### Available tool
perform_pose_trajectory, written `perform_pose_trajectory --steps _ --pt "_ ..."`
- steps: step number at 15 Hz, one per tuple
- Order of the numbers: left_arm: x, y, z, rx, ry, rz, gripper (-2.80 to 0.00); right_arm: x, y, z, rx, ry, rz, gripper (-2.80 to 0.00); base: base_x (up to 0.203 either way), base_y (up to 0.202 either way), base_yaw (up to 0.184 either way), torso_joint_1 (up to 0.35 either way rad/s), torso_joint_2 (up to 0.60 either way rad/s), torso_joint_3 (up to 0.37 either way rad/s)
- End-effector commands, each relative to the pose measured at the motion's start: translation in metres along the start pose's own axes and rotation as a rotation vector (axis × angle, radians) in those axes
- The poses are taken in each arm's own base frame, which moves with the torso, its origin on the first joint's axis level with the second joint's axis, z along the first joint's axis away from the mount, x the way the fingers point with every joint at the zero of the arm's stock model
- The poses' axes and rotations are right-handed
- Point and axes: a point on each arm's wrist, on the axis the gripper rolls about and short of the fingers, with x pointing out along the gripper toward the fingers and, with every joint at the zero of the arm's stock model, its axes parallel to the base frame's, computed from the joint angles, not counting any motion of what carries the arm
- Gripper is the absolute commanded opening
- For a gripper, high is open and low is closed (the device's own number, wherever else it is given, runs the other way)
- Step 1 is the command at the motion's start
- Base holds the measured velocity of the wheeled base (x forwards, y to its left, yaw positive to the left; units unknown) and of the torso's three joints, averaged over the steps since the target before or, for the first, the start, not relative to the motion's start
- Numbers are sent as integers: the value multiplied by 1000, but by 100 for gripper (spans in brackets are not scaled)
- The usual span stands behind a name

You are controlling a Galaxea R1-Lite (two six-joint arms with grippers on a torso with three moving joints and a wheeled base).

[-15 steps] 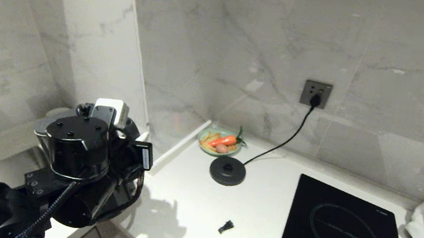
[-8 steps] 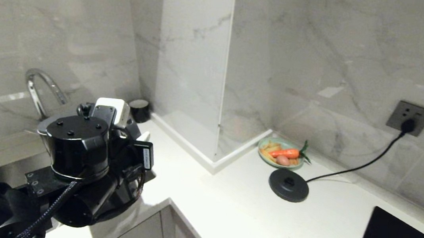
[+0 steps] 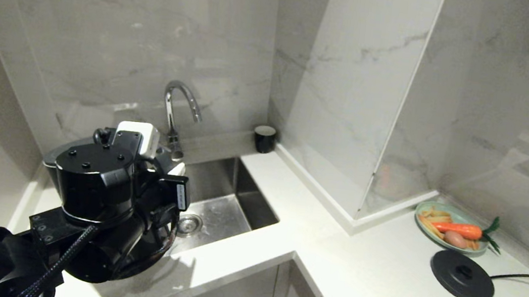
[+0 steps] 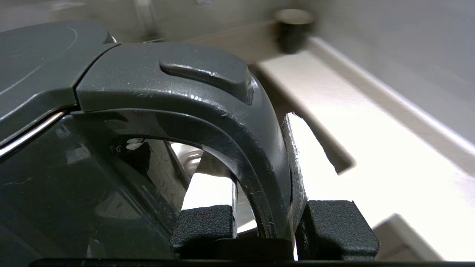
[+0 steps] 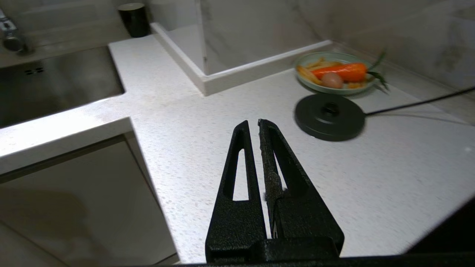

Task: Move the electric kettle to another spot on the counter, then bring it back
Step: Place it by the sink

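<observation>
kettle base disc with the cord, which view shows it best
The right wrist view: the base disc lies whole on the counter, centre stud and cord clear, beside the vegetable plate. The head view shows it smaller, near the frame's right edge. The left wrist view misses it; the kettle handle fills that frame.

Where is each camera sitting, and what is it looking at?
Head: high up, looking down at the counter and sink; left arm shows.
Left wrist: behind the left gripper, clamped on the electric kettle handle.
Right wrist: behind the shut right gripper, over the counter.
Head and right wrist share the base disc and plate.
</observation>
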Motion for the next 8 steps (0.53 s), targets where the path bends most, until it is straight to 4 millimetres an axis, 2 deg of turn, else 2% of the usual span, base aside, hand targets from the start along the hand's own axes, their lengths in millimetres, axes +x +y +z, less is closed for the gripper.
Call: perform_pose_trajectory --steps 1,3,5,8 --pt "0 0 0 -4 -5 2 -280 0 0 0 0 1 0 -280 -1 -2 106 -7 11 7" --pt "1 1 0 -3 -2 8 -280 0 0 0 0 1 0 -280 -1 2 33 1 4 1" --pt "7 11 -4 2 10 46 -280 0 0 0 0 1 0 -280 0 0 0 0 0 0" --pt "30 41 -13 7 44 164 -280 0 0 0 0 1 0 -280 0 0 0 0 0 0"
